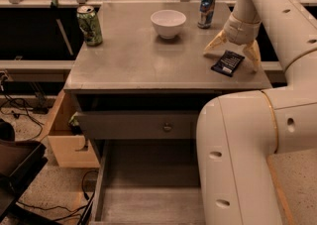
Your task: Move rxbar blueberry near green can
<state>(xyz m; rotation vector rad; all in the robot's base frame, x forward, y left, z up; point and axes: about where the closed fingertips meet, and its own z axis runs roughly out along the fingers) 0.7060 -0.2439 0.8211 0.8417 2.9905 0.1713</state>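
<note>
Grey tabletop: rxbar blueberry lies flat at 4 o'clock near the right edge, well apart from green can upright at 10 o'clock. Pincer wide open, gripping nothing, fingers spread just above the bar's far end. White bowl at 12, blue and white can at 1 o'clock

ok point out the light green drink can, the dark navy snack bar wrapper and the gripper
light green drink can (89,27), camera view, middle of its side
dark navy snack bar wrapper (227,64), camera view, centre of its top face
gripper (232,58), camera view, midway between its open fingers, either side of the wrapper
</note>
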